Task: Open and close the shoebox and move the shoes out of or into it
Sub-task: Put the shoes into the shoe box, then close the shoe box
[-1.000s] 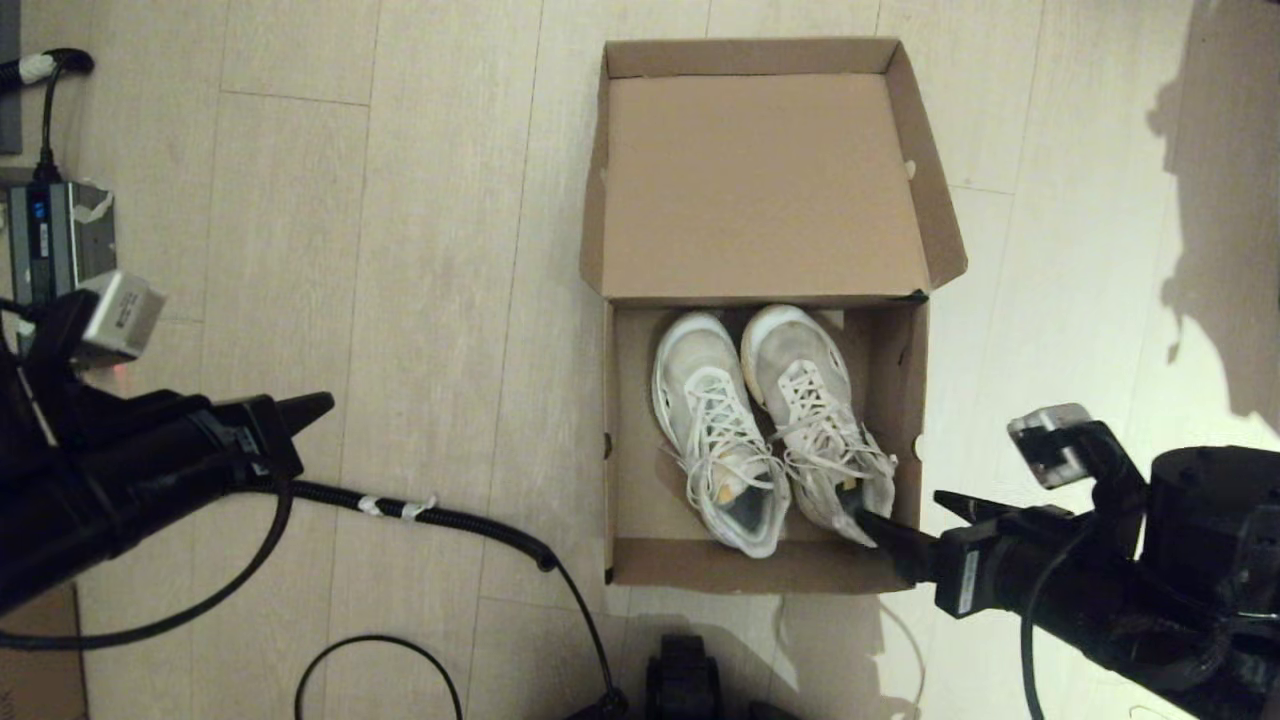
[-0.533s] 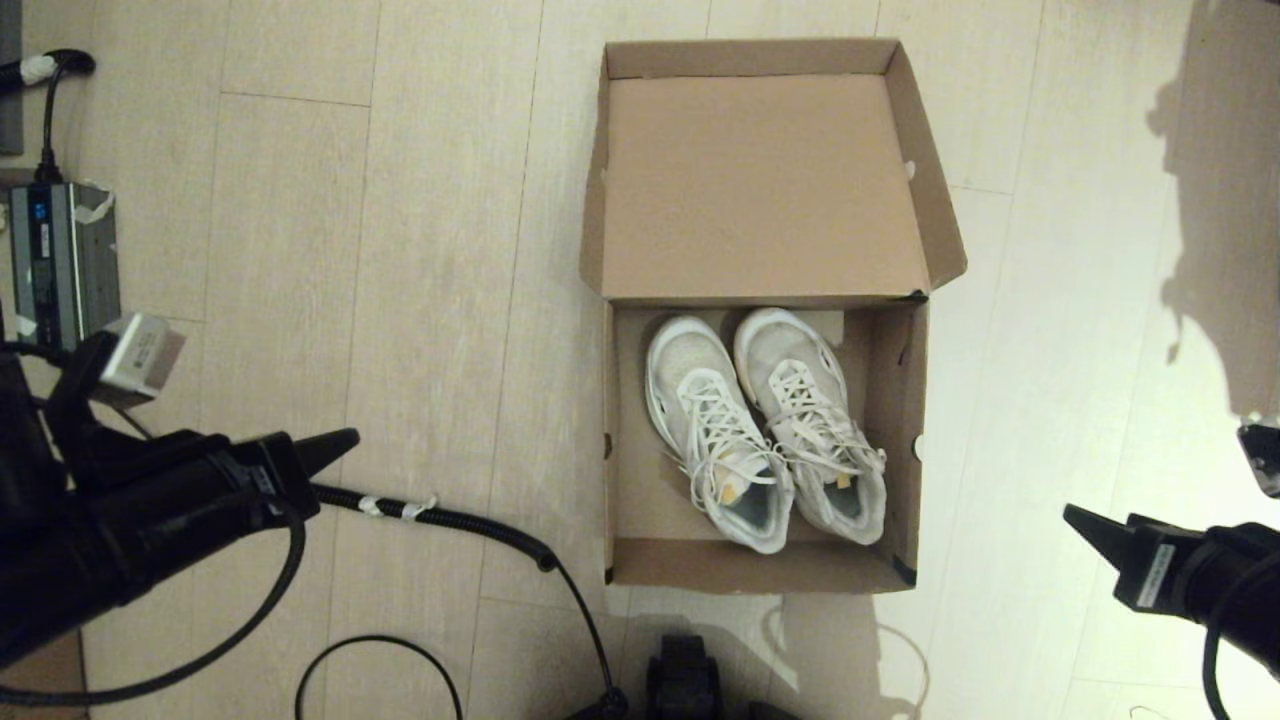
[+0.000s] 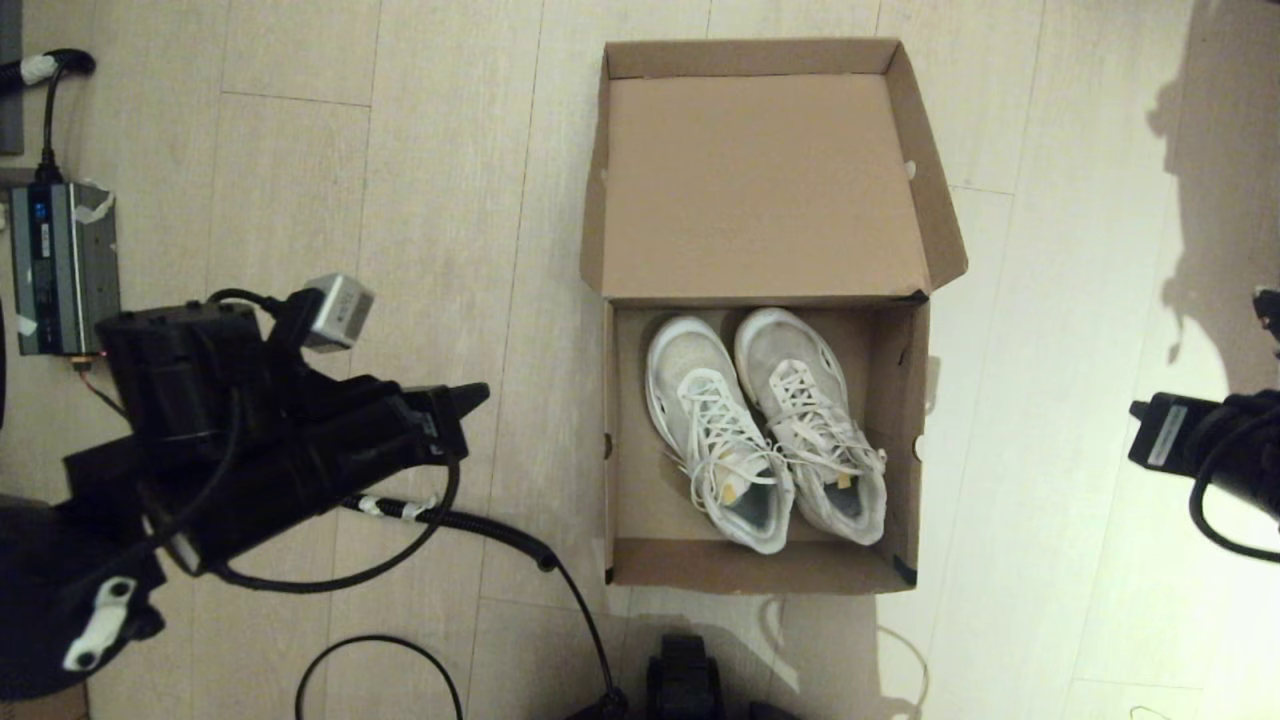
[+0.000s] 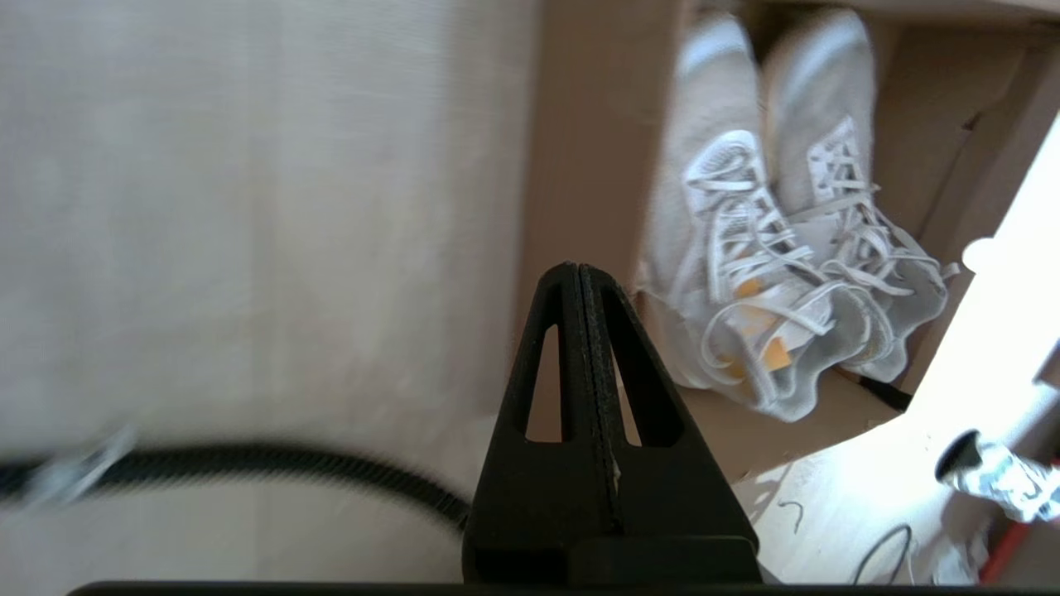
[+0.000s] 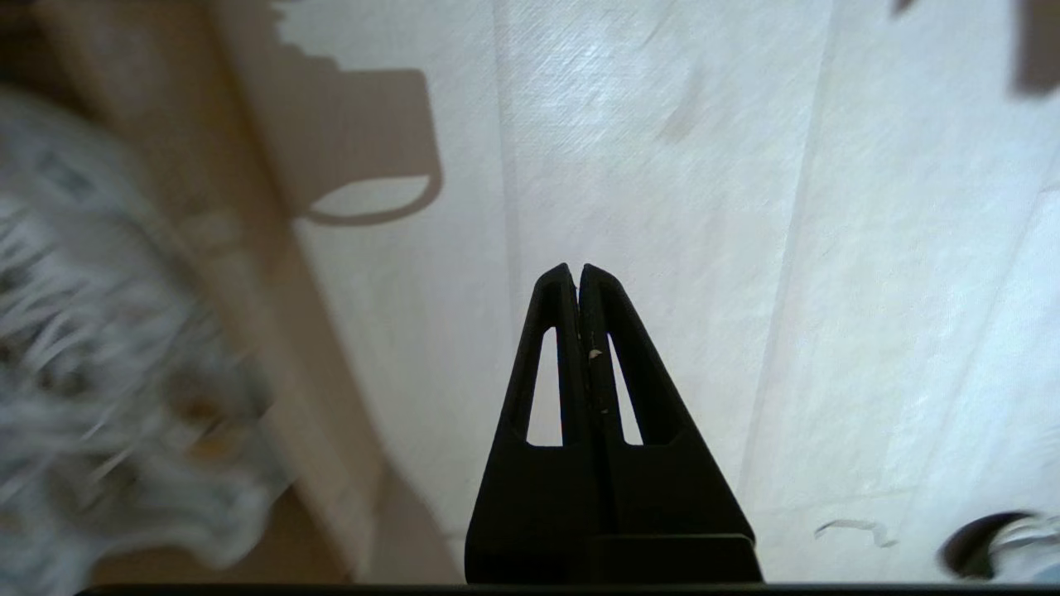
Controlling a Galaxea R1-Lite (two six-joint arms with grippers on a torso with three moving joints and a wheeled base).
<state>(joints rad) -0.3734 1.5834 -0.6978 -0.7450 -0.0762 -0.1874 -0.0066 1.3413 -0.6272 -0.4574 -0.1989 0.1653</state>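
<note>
The shoebox [image 3: 615,430] sits on the floor [image 3: 420,200], lid [image 3: 760,180] folded flat away from the robot. The shoes [image 3: 765,430] lie inside, side by side and touching, long axes running near to far, toes toward the lid hinge, heels toward the robot, roughly centred between the box's side walls. Left gripper [image 3: 475,396] hovers over the floor left of the box, pointing at it, fingers [image 4: 580,331] pressed together. Right gripper [image 5: 577,273], well right of the box, fingers likewise closed, empty.
</note>
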